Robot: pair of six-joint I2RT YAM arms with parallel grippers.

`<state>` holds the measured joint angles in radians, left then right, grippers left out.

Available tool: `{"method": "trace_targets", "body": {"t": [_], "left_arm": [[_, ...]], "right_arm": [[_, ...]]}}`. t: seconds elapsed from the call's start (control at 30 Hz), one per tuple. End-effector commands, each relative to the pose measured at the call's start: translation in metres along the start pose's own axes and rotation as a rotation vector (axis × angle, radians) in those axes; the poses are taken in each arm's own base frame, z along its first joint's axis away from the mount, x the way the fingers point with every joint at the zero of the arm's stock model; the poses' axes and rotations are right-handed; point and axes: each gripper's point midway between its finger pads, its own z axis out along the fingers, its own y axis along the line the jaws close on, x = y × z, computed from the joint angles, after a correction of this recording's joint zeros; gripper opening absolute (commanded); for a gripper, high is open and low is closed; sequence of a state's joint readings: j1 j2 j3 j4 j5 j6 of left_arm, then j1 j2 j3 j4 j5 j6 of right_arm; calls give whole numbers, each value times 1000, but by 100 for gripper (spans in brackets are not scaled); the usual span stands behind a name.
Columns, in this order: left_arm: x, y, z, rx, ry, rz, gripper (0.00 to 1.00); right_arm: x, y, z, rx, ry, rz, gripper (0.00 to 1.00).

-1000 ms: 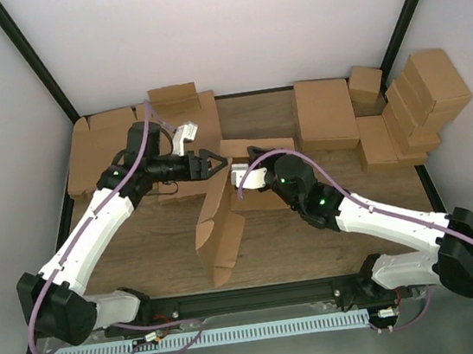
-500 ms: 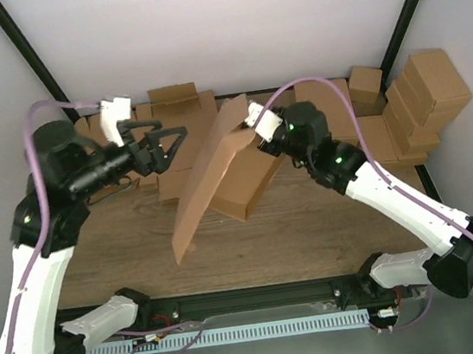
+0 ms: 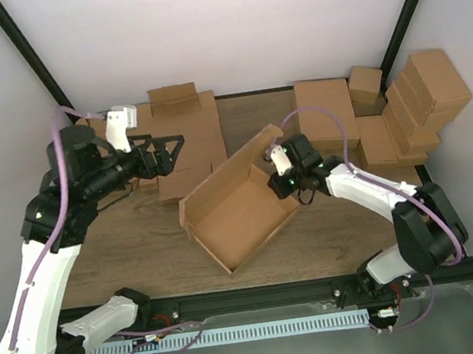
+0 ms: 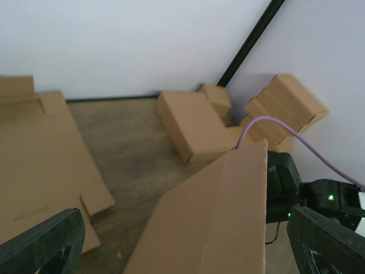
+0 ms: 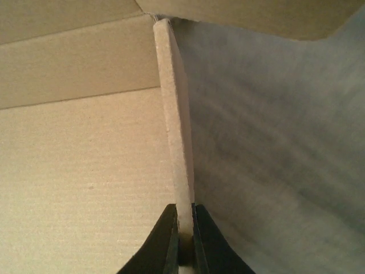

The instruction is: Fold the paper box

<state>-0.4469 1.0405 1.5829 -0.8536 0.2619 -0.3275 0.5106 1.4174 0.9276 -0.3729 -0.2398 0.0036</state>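
Since half a second ago the paper box (image 3: 235, 219) has dropped from a steep tilt to sit open side up mid-table, its long axis running diagonally from near-left to far-right. Its far-right end is held by the right gripper (image 3: 275, 174); only the right wrist view shows the narrow fingers (image 5: 165, 240) pinching a wall's edge. Overhead, the left gripper (image 3: 177, 147) hangs spread wide above the flat blanks (image 3: 200, 134), apart from the box.
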Motion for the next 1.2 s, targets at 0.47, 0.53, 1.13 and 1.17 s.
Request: {"method": "trace_targets", "body": {"t": [0.47, 0.53, 1.13, 1.17], "left_arm": [[92, 52, 53, -84, 185, -35, 100], [91, 55, 52, -95, 168, -33, 100], [109, 72, 33, -165, 98, -85, 100], [113, 74, 32, -173, 103, -95, 100]], "right_arm": [[54, -7, 26, 3, 40, 212, 22], [54, -8, 22, 9, 28, 208, 30], [33, 2, -45, 21, -203, 216, 74], [32, 2, -50, 26, -224, 232, 75]]}}
